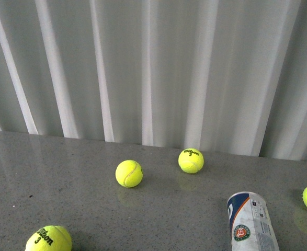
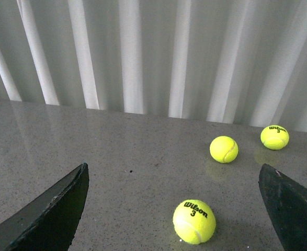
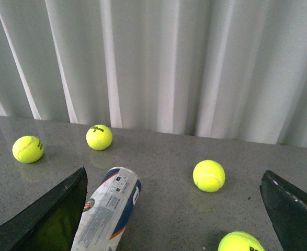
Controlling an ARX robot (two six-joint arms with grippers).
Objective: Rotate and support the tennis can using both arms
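Table (image 1: 64, 183): grey speckled stone-look top, glossy enough to carry faint reflections. Curtain (image 1: 153, 68) behind it: white cloth hanging in vertical pleats. Can (image 1: 252, 222): clear plastic cylinder with a white, navy and orange label and a round red-green emblem. It lies on its side at the near right of the table in the front view, one round end towards the curtain, its near end cut off by the frame edge. Contents cannot be made out. Balls (image 1: 129, 173): fuzzy yellow-green spheres, two showing black "Wilson 3" print. Counts: one can; four balls in the front view, all lying apart on the table, one at the near left, two mid-table, one at the far right edge past the can. The left wrist view shows three balls, the right wrist view four. Left gripper (image 2: 172, 166): flat black fingers (image 2: 48, 214) spread wide, nothing between them but bare table and balls, touching nothing. Right gripper (image 3: 173, 171): fingers (image 3: 48, 219) equally wide apart and holding nothing. The can (image 3: 109, 214) lies just beside one finger, inside the gap; contact there cannot be judged.
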